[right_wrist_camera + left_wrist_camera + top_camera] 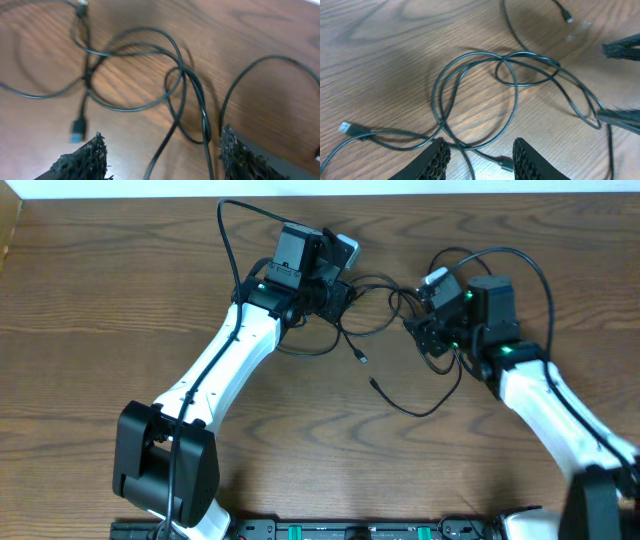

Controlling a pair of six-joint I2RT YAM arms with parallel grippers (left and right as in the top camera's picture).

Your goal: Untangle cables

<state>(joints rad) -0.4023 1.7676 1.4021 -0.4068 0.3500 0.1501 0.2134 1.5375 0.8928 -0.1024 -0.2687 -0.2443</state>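
Upper middle of the overhead view, the L gripper (479, 155) is hovering w/ jaws spread wide, gripping nothing, over the cables (504, 59), which are lying looped and crossed on the wooden table (100, 300) btwn the two arms. Further right, the R gripper (161, 145) is hanging just as open and empty above crossing strands. Both seem to be lining up grasps; the next move prob needs each closing on a separate strand, then pulling apart w/o tightening loops.
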